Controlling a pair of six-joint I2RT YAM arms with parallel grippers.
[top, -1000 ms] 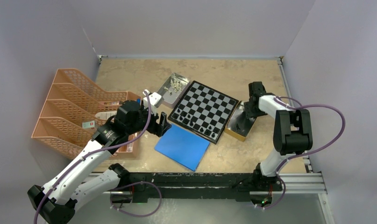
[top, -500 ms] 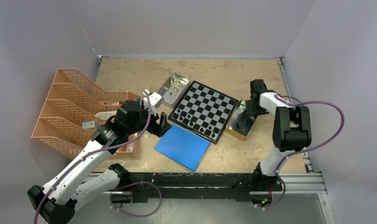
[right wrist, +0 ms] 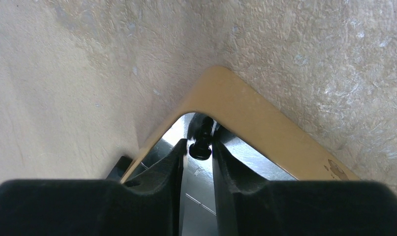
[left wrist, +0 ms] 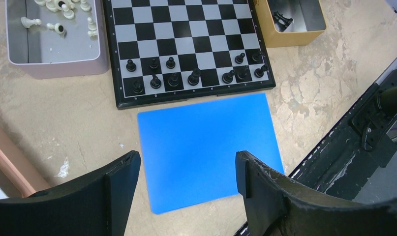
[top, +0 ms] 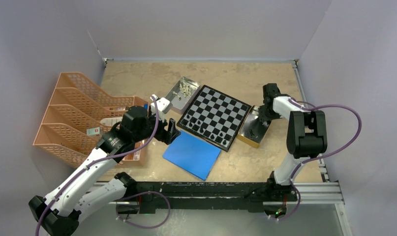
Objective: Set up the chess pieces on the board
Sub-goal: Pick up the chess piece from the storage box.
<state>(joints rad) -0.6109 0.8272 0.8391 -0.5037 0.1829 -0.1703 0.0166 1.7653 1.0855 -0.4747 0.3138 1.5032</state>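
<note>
Between the two black fingers [right wrist: 174,167] of our right gripper [right wrist: 199,143] sits a black piece [right wrist: 201,129], a small glossy figure with a rounded knob. The fingers are closing on it from both sides. Directly under the tool we see the gold tin [right wrist: 245,110], with a matte yellow rim, a rounded corner and a shiny bare-metal inside. The piece lies just inside that corner. Around the tin spreads the table [right wrist: 63,73], beige, mottled and rough like stone.

Our left gripper [left wrist: 186,164] hangs with its fingers wide apart and nothing between them. Straight below it lies the blue sheet [left wrist: 206,128], flat, smooth and square-cornered. Just beyond the sheet from the tool we find the board [left wrist: 186,29], black and silvery checks in a thin dark frame, with a narrow strip of table between its near edge and the sheet. On the two rows nearest the tool stand the black pieces [left wrist: 194,77], upright and glossy. Beyond the tool, on the left of its wrist view, a grey tin [left wrist: 58,69] sits just beside the board and holds the cream pieces [left wrist: 58,28] in a jumble. Well off to this gripper's left stands a peach mesh rack [top: 73,113].
</note>
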